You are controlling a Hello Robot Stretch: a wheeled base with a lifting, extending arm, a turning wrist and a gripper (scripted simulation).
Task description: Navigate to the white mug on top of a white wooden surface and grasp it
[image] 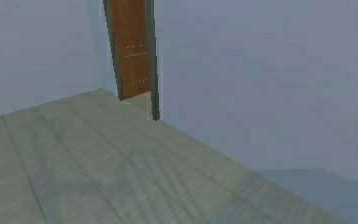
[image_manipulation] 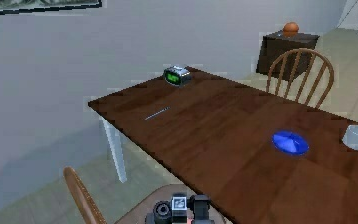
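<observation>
In the forward view, a brown wooden door stands at 11 o'clock, above grey floor boards. In the arm side view, a wooden chair back is at 7 o'clock. The gripper is at 6 o'clock. I cannot tell how its fingers are set, or whether it holds anything. A brown desk with white legs carries a green alarm clock at 12 o'clock and a blue thing at 3 o'clock. A pale round thing sits at the desk's far 3 o'clock edge. I cannot tell if it is the mug.
</observation>
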